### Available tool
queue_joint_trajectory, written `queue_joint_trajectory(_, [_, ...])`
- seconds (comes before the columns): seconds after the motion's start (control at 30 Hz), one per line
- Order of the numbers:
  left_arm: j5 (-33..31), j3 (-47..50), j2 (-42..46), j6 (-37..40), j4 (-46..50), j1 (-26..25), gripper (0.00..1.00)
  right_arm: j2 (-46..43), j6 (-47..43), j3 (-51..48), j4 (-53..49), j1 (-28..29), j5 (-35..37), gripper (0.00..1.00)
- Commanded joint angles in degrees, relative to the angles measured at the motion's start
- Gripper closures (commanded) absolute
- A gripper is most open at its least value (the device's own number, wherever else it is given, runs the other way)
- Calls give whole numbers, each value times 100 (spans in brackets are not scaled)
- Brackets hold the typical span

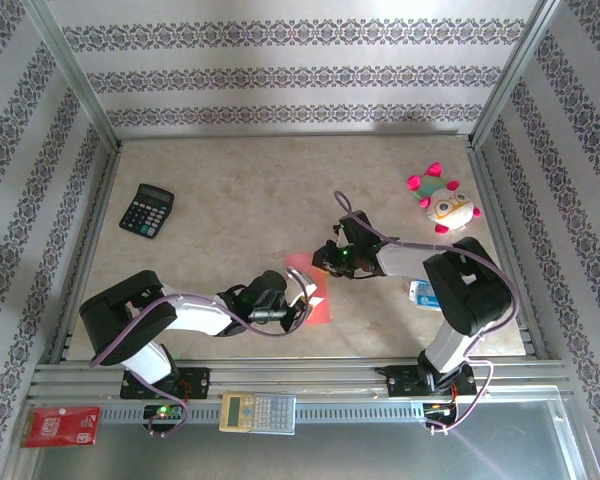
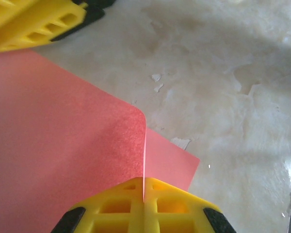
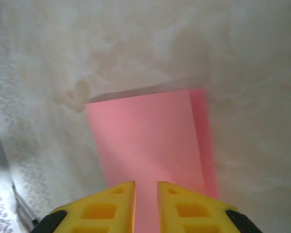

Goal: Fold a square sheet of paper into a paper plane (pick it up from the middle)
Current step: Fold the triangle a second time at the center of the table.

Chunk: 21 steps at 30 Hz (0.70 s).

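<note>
Square sheet of paper lies on the table near its middle, towards the near edge, with a raised fold pinched between the closed jaws of the left gripper, and farther off the right gripper hangs over it, jaws narrowly apart.

The left arm lies low, its forearm stretched toward 3 o'clock. The left end effector is clamped tight on an upturned edge of the square sheet of paper. The right arm is folded at the elbow, forearm pointing to 9 o'clock. The right end effector tilts down, its jaws a narrow slit apart.
</note>
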<state>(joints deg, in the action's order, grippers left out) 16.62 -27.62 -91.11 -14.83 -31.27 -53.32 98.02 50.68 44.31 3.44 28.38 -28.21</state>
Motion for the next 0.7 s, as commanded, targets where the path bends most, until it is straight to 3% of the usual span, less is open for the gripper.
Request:
queue_joint_trajectory(0.0, [460, 171, -115, -654, -676, 217, 100, 166, -312, 124, 54, 32, -43, 83])
queue_joint_trajectory(0.3, [914, 592, -186, -1402, -1439, 758, 99, 234, -369, -221, -79, 36, 239, 85])
queue_joint_trajectory(0.67, [1668, 292, -460, -1545, -1173, 1363, 97, 354, -532, -186, -239, 59, 314, 87])
